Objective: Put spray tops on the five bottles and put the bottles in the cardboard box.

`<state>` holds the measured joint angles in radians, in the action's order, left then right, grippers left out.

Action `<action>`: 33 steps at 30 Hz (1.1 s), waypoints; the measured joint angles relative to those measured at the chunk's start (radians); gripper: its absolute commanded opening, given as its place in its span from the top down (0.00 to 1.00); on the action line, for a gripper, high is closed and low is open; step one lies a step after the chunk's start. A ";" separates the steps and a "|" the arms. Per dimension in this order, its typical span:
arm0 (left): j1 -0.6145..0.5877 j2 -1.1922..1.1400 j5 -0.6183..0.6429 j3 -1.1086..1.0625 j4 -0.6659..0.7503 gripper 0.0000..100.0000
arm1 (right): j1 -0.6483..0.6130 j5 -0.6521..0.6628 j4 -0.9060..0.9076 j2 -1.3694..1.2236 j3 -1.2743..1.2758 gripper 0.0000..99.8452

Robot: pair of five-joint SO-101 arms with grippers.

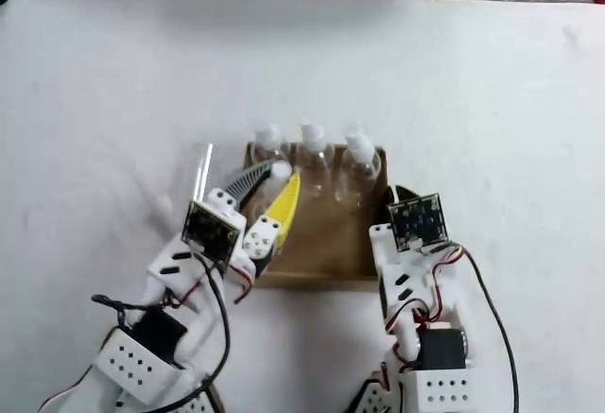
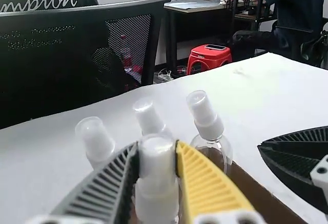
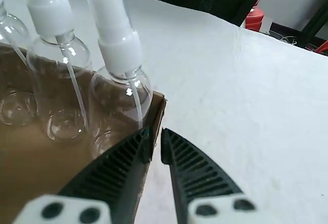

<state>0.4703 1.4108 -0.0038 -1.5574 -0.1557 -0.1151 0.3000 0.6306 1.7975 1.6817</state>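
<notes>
A brown cardboard box [image 1: 326, 252] lies between the two arms. Three clear bottles with white spray tops stand along its far wall [image 1: 267, 146] [image 1: 314, 153] [image 1: 360, 163]. My left gripper [image 1: 281, 173], with one grey and one yellow finger, is shut on the white spray top of another bottle [image 2: 156, 183] over the box's left part, just in front of that row. My right gripper [image 3: 157, 143], with black fingers, is closed on the box's right wall [image 3: 156, 112] beside the nearest bottle [image 3: 120, 85].
A thin white rod [image 1: 201, 173] stands beside my left gripper's camera board. My right gripper's black fingers [image 2: 302, 157] show beside the box in the left wrist view. A black chair [image 2: 77, 55] and a red stool [image 2: 209, 57] stand beyond the table.
</notes>
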 measured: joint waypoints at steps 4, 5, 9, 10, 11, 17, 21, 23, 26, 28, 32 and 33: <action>0.000 0.000 0.000 0.000 -0.069 0.89 | 0.000 0.000 0.000 0.000 0.000 0.98; 0.000 0.002 0.000 0.000 -0.077 0.89 | 0.000 0.000 0.000 0.000 0.000 0.98; -0.002 0.002 0.000 0.000 -0.080 0.88 | 0.000 0.000 0.000 0.000 0.000 0.98; -0.002 0.002 0.000 0.000 -0.080 0.88 | 0.000 0.000 0.000 0.000 0.000 0.98; -0.002 0.002 0.000 0.000 -0.080 0.88 | 0.000 0.000 0.000 0.000 0.000 0.98; -0.002 0.002 0.011 0.041 -0.169 0.81 | 0.000 0.021 0.000 0.000 0.000 0.98; -0.009 0.002 0.127 0.141 -0.345 0.78 | 0.000 0.044 0.000 0.000 0.000 0.98; -0.037 0.002 0.170 0.175 -0.400 0.78 | 0.000 0.048 0.000 0.000 0.000 0.98; -0.080 0.002 0.187 0.198 -0.413 0.78 | 0.000 0.048 0.000 0.000 0.000 0.98; -0.083 0.002 0.193 0.201 -0.414 0.78 | 0.000 0.048 0.000 0.000 0.000 0.98; -0.092 0.002 0.196 0.249 -0.422 0.78 | 0.000 0.048 0.000 0.000 0.000 0.98; -0.092 0.002 0.196 0.261 -0.422 0.78 | 0.000 0.048 0.000 0.000 0.000 0.98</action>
<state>0.3782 1.4124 0.1926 -1.2965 -0.5777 -0.1151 0.3475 0.6306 1.7975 1.6817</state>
